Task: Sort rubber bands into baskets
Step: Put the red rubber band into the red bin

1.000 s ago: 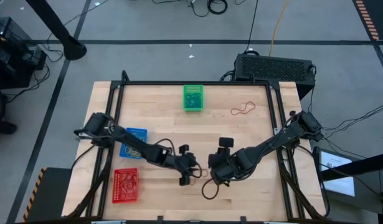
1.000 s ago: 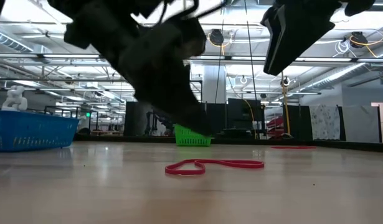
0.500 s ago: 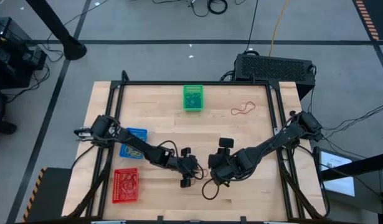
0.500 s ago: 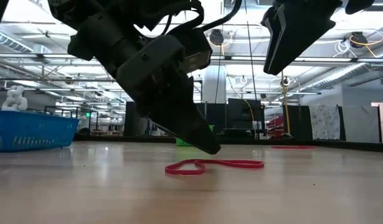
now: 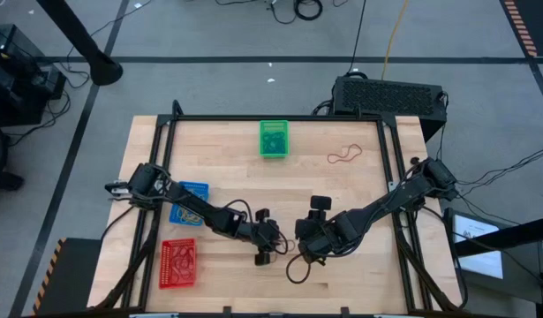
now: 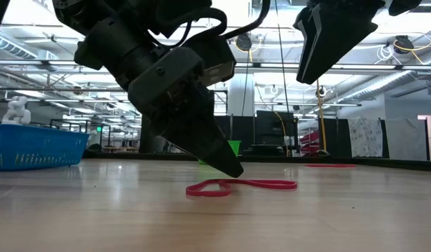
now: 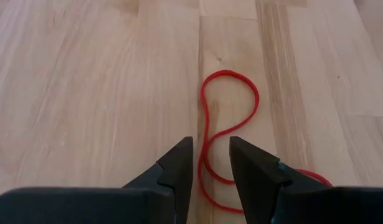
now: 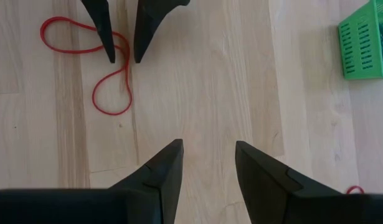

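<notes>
Your left gripper (image 7: 210, 163) has its fingers a little apart, straddling a strand of the red rubber band (image 7: 231, 124) that lies flat on the wooden table (image 5: 227, 159) in a loose figure-eight; in the low view the fingertips sit just above the band, and you cannot tell whether they touch it or the wood. Nothing is clamped between them. Your right gripper (image 8: 207, 167) hangs above the table just beside the left one, its fingers spread and empty, pointed at bare wood next to the same band. From above, you see the two grippers meeting near the front middle of the table. Farther out, the red basket (image 5: 177, 264) sits at the front left with bands inside, the blue basket (image 5: 197, 192) is just behind it under the left arm, and the green basket (image 5: 274, 139) stands at the far edge near the middle. A second red rubber band (image 5: 345, 155) lies well apart, toward the far right of the table.
</notes>
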Motion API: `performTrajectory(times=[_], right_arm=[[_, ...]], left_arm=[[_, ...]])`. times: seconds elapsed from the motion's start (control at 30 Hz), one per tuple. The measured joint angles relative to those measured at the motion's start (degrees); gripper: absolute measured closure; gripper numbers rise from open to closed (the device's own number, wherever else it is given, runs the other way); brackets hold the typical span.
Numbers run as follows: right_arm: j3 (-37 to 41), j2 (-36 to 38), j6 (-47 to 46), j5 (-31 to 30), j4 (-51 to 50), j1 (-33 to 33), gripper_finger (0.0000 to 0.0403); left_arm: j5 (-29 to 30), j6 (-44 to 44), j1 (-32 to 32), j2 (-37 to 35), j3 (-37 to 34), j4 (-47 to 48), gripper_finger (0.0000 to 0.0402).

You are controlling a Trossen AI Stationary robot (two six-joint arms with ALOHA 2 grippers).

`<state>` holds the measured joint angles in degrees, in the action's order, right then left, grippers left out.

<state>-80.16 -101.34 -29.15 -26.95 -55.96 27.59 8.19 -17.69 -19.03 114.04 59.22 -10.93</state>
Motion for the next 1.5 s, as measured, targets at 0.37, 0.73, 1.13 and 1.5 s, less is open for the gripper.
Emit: performTrajectory(times=[0.37, 0.73, 1.13, 1.5], right_arm=[[0.0, 0.0, 0.0, 0.02, -0.02, 0.0, 0.0264], [0.0, 0.0, 0.02, 0.02, -0.09, 0.0, 0.0264], [0.01, 0.0, 0.31, 0.03, -0.15, 0.0, 0.0264], [0.02, 0.0, 0.31, 0.04, -0.42, 0.0, 0.0264]], left_arm=[[1.09, -0.04, -0.13, 0.0, -0.04, 2.44, 0.029], [-0.54, -2.66, -0.19, 3.75, 0.22, 1.48, 0.0302], [-4.87, 0.56, -0.45, -1.9, -0.21, 7.11, 0.0398], [-4.93, 2.44, -5.83, -19.67, -0.19, 20.33, 0.04]])
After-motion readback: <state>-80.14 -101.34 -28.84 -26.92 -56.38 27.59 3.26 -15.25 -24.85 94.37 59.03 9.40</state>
